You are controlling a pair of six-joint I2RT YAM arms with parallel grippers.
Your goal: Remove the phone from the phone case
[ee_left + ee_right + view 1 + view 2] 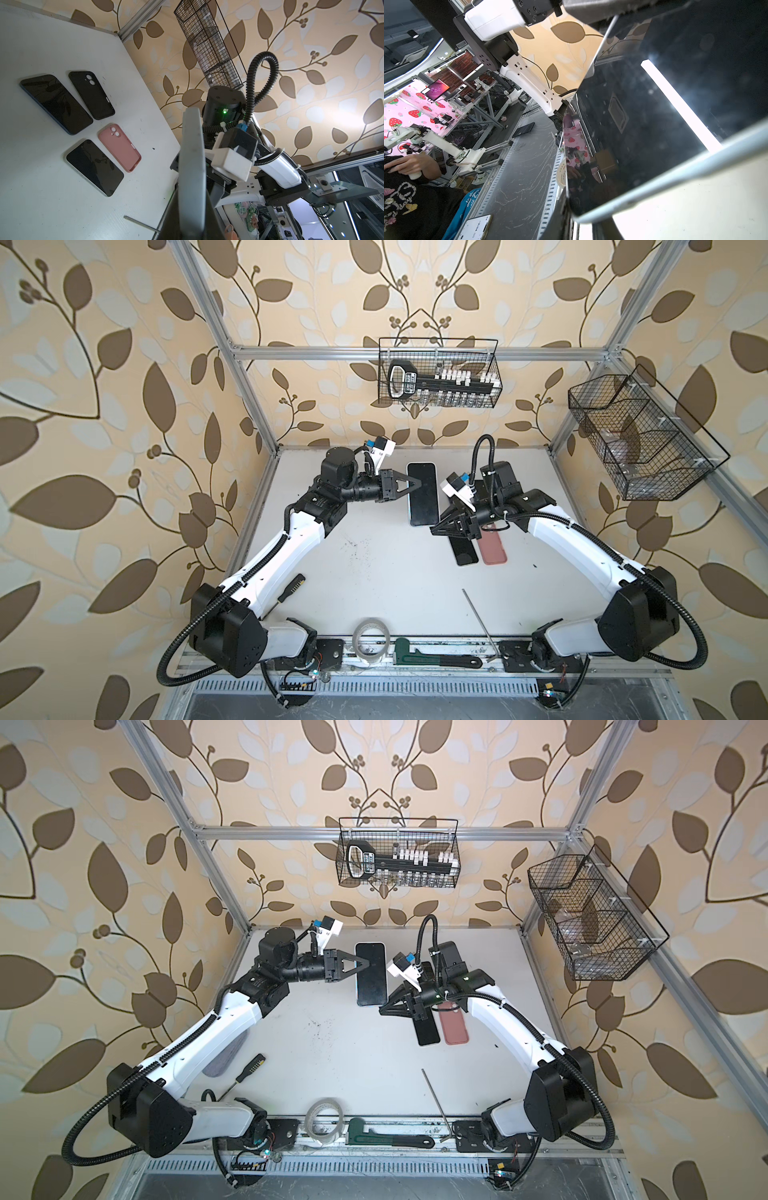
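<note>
A phone (424, 506) (372, 986) with a dark screen, in a light blue phone case (675, 172), hangs screen-up above the back of the table in both top views. My left gripper (419, 484) (368, 962) is shut on its left long edge; in the left wrist view the case (191, 166) shows edge-on between the jaws of that gripper (191, 218). My right gripper (434, 529) (581, 216) is closed on the case's near right corner, one finger on the screen side and one behind.
On the table below my right arm lie a black phone (464, 551), a pink case (492, 549) (119, 147), a black case (91, 94) and another phone (56, 104). Near the front edge are a screwdriver (286, 593), tape roll (371, 641), green wrench (432, 659) and metal rod (480, 622).
</note>
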